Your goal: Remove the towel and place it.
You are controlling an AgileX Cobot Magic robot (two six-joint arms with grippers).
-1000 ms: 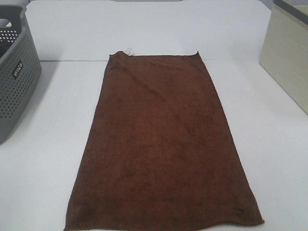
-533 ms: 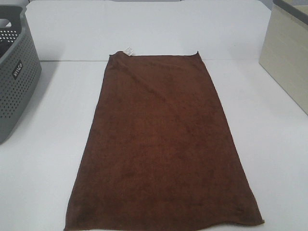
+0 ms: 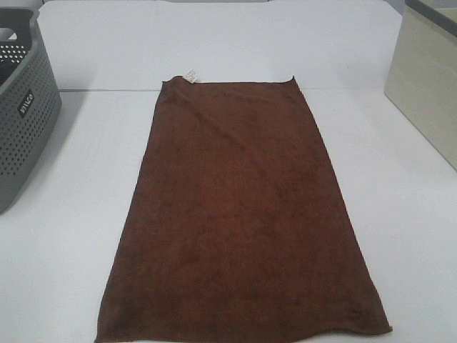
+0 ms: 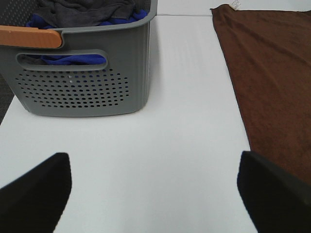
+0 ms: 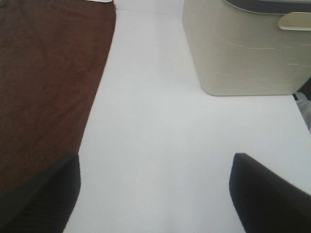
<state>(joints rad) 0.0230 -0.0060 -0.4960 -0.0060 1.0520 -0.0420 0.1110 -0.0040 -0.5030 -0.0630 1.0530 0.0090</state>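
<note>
The towel (image 3: pixel 239 218) lay flat along the middle of the table (image 3: pixel 64 236), its tag (image 3: pixel 191 75) at the far left corner. A basket (image 3: pixel 21 107) stood on the table well to the left of the towel, with clothes (image 4: pixel 87 12) inside it. A bin (image 3: pixel 428 78) stood at the right, apart from the towel. Both stood toward the far end.
</note>
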